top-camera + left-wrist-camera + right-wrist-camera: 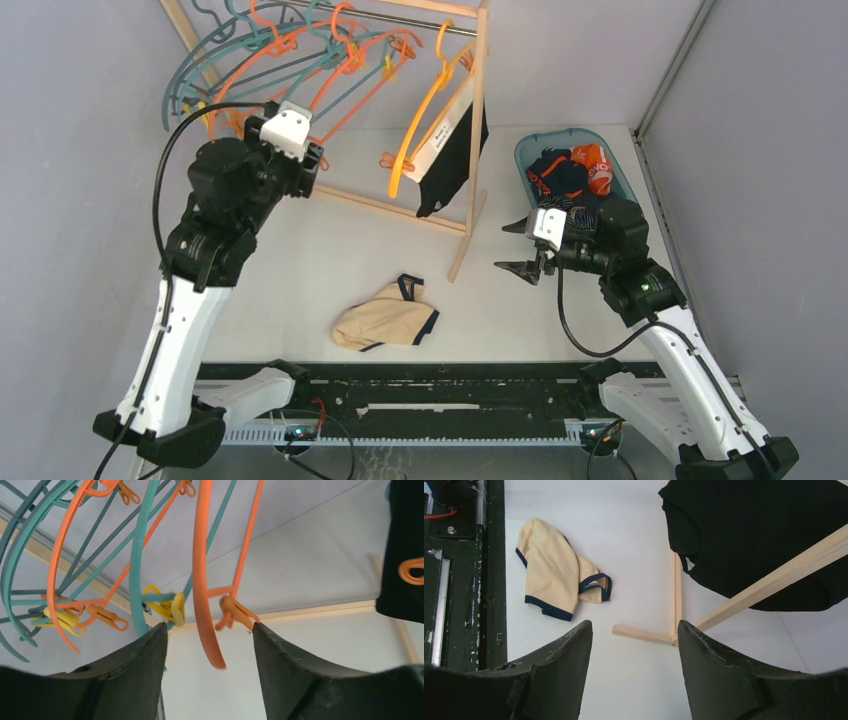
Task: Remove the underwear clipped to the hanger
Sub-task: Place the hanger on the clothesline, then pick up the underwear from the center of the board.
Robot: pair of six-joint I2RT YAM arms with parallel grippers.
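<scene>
I had bare table (pixel 300 260) around the beige briefs (pixel 385 318), lying at six o'clock from the rack (pixel 480 100); the black briefs (pixel 452 150) hung at its three o'clock end. Left gripper (pixel 210 627), among hangers (pixel 135 555), and right gripper (pixel 634 625) gaped, holding nothing.

beige briefs (pixel 385 320) with navy trim, on white surface (pixel 300 250). black briefs (pixel 455 165), white waistband (pixel 441 130), on amber-orange hanger (pixel 412 140). blue-teal tub (pixel 528 147): navy pieces (pixel 560 172) with orange trim. other hangers (pixel 201 570) teal and orange; clips (pixel 172 607) yellow, orange. rack (pixel 478 130) pale wood.
</scene>
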